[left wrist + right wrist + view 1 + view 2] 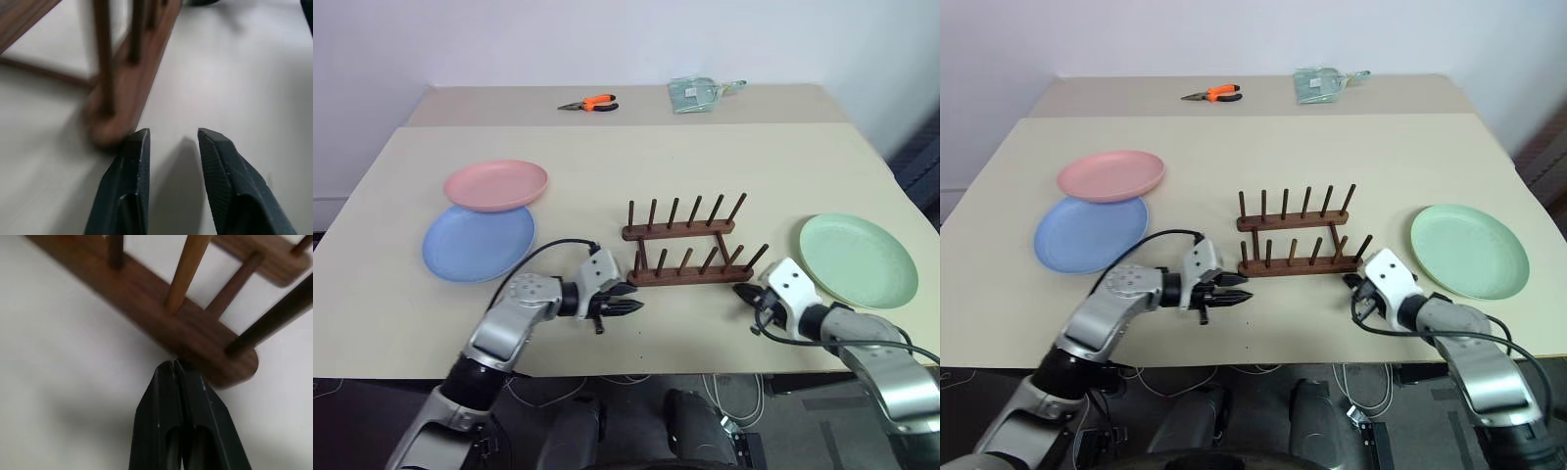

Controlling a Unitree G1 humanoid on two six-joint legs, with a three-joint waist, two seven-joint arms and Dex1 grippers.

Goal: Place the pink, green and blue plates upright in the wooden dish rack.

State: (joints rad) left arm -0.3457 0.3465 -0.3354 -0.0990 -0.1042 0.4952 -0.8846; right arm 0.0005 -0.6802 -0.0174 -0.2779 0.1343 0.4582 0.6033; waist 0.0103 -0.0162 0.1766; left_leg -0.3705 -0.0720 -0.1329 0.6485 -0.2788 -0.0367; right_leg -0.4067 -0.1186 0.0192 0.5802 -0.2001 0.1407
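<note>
On the beige table [724, 166], seen from the head camera, the wooden dish rack [690, 245] stands empty between the grippers: left gripper [631, 307] near its left end, right gripper [744, 291] at its right end. The pink plate [496, 184] overlaps the blue plate [478, 242] at left; the green plate [858, 258] lies flat at right. Orange pliers [589, 103] sit far back. Both forearms reach inward, low.

Left wrist view: fingers [128, 181] slightly parted, empty, just beside the rack's bar end.

Right wrist view: fingers [168, 421] pressed together, tips against the bar.
</note>
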